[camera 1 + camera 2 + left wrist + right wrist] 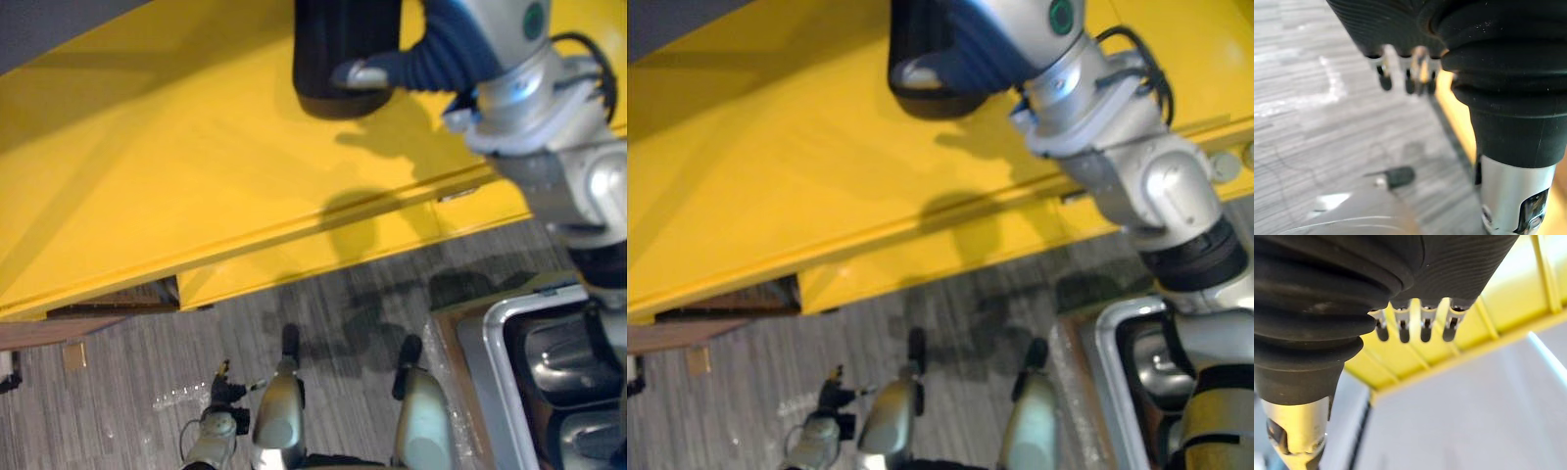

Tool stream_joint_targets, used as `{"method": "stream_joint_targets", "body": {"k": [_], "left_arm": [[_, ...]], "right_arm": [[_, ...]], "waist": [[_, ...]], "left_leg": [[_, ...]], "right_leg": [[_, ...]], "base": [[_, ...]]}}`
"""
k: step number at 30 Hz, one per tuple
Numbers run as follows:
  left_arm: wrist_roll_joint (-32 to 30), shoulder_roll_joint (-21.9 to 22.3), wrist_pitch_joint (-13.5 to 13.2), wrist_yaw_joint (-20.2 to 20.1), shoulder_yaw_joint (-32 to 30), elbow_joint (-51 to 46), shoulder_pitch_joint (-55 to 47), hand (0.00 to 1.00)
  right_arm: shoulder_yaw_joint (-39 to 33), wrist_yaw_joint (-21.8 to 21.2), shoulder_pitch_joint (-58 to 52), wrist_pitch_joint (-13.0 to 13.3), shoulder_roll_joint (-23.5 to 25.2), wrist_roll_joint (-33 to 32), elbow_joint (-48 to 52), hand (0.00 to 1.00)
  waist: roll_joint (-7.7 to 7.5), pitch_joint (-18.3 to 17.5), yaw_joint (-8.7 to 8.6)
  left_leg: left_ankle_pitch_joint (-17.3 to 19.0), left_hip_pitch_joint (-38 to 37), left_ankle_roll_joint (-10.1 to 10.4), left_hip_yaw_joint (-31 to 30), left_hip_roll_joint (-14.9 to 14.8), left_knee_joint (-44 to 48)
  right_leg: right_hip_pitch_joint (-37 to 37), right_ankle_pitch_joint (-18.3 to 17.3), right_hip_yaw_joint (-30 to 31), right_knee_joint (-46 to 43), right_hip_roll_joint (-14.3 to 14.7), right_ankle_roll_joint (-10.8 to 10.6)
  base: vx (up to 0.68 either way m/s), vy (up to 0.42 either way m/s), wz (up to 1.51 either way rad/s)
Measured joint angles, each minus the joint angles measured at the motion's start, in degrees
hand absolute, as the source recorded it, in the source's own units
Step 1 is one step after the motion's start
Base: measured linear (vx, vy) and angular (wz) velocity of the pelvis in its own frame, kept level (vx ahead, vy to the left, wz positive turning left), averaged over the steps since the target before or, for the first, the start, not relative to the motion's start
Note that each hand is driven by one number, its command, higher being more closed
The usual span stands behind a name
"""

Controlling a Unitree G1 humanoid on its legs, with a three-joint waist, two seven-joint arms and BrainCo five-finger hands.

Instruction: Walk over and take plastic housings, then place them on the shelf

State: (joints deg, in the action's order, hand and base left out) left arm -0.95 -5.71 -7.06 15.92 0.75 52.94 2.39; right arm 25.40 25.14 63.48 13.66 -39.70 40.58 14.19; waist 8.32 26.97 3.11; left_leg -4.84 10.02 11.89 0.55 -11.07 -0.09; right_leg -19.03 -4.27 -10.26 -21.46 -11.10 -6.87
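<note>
Both hands open, empty: right hand (343, 59) over shelf (147, 176), left hand (1409, 81) low. Housings (563, 357) in tray (500, 323) at right; right hand higher.

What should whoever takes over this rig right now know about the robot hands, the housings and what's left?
Right robot hand: open, holding nothing, stretched out over the yellow shelf.
Left robot hand: open, holding nothing, hanging low over the floor.
Grey plastic housings lie in the metal tray at the robot's right.
Done: no placement I can confirm.
Left: take a housing from the tray and set it on the shelf.
</note>
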Motion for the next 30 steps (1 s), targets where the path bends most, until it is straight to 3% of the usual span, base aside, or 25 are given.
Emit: {"method": "stream_joint_targets", "body": {"k": [2,4,6,10,14,20,25,30], "left_arm": [[0.0,0.04,0.07,0.34,0.25,0.05,0.0,0.0],[0.0,0.11,0.35,0.66,0.6,0.28,0.01,0.0],[0.01,0.29,0.94,0.75,0.59,0.23,0.59,0.0],[0.06,0.97,1.07,0.81,0.45,-0.11,1.35,0.0],[0.67,1.73,1.31,1.29,-0.1,-0.95,1.46,0.0],[0.99,2.1,1.35,1.47,-0.13,-2.26,2.03,0.0],[1.01,2.08,1.77,1.68,-0.31,-2.24,2.71,0.0],[1.05,2.21,1.85,1.99,-1.86,-2.24,2.79,0.0]], "right_arm": [[0.0,-1.02,-0.83,0.2,7.99,-5.39,-0.34,0.0],[0.04,-4.17,-1.0,1.86,16.11,-16.8,-3.94,0.0],[0.05,-7.09,-0.96,2.15,26.46,-29.62,-14.79,0.0],[0.16,-11.74,-0.01,-0.42,35.03,-42.22,-32.76,0.0],[-0.61,-13.89,4.27,-1.79,38.83,-51.1,-42.79,0.0],[-10.92,-10.02,11.65,-2.82,43.42,-51.28,-49.45,0.0],[-19.1,-4.9,14.39,-4.28,43.97,-47.78,-52.05,0.0],[-22.9,-1.66,14.61,-6.87,44.32,-44.16,-54.81,0.0]], "waist": [[0.0,0.0,0.09],[0.01,0.0,0.11],[0.02,0.0,0.65],[0.02,0.01,1.49],[0.17,0.07,1.5],[0.29,0.12,3.06],[0.29,0.12,6.36],[0.29,0.12,7.41]], "left_leg": [[0.67,0.02,0.08,0.35,-0.14,0.9],[1.16,0.06,0.01,0.76,-0.13,1.67],[1.81,0.09,-0.02,1.27,-0.12,2.71],[1.87,0.3,-0.02,1.09,-0.13,2.8],[1.92,1.89,0.06,-0.56,-0.27,3.8],[2.96,4.89,0.11,-4.03,-0.38,6.86],[3.03,6.34,0.0,-5.94,-0.14,7.68],[3.02,7.03,0.0,-6.59,-0.12,7.75]], "right_leg": [[0.0,0.0,0.57,-0.05,0.21,0.0],[-0.04,0.0,0.88,-0.07,0.24,0.0],[-0.01,0.0,1.34,-0.11,0.26,0.0],[0.2,0.12,1.12,0.27,0.27,-0.02],[1.06,0.82,-0.59,1.73,0.31,0.09],[3.92,1.71,-4.34,4.82,0.58,-0.03],[4.7,1.86,-6.3,5.63,0.57,-0.04],[4.86,1.86,-7.02,5.99,0.63,-0.04]], "base": [[0.01,0.004,-0.12],[0.01,0.009,-0.12],[0.0,0.013,-0.11],[0.01,0.009,0.01],[0.03,0.011,0.17],[0.03,0.012,0.29],[0.01,0.008,0.2],[0.02,0.0,0.07]]}}
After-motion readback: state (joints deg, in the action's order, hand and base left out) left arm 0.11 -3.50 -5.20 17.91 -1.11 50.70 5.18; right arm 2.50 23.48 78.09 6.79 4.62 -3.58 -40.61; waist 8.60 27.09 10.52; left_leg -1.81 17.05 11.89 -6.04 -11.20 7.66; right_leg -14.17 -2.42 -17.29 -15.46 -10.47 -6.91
